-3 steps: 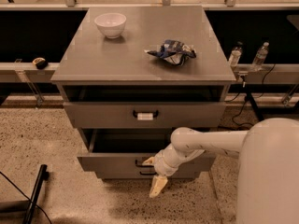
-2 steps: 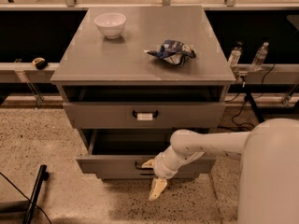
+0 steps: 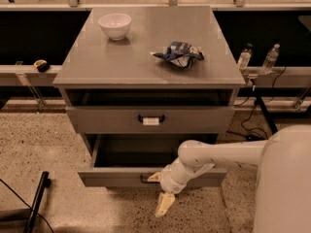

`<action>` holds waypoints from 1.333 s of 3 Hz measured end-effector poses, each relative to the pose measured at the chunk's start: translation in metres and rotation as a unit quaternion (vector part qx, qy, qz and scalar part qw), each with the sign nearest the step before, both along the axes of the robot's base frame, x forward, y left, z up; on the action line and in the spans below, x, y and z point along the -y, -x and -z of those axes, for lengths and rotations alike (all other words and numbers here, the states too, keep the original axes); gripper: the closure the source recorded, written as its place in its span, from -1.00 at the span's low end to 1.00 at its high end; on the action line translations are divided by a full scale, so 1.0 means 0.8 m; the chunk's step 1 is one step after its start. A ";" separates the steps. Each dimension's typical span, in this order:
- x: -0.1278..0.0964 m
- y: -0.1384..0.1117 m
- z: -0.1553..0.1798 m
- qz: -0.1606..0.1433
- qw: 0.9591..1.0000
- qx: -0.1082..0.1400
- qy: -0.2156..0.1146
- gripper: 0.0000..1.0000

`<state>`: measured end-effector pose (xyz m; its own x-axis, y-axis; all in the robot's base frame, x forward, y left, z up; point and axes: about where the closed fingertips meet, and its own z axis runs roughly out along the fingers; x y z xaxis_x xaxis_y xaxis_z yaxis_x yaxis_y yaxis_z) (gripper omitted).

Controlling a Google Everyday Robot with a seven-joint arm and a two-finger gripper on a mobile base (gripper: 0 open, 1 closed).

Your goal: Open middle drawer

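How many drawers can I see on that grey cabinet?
2. The upper drawer, bearing a white tag, and the middle drawer below it, pulled out, with the gripper at its front. Another may be hidden underneath.

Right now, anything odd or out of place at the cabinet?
Only the top drawer: it stands slightly ajar, though the task concerns the middle drawer, which is pulled out with the gripper at its handle. Nothing spilled or damaged.
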<state>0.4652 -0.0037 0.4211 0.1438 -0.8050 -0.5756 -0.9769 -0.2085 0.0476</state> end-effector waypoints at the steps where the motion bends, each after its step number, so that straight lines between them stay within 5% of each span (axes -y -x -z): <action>1: 0.001 0.014 0.000 -0.001 1.000 -0.007 0.000 -0.56; 4: 0.001 0.059 -0.003 0.000 1.000 -0.028 -0.001 -0.56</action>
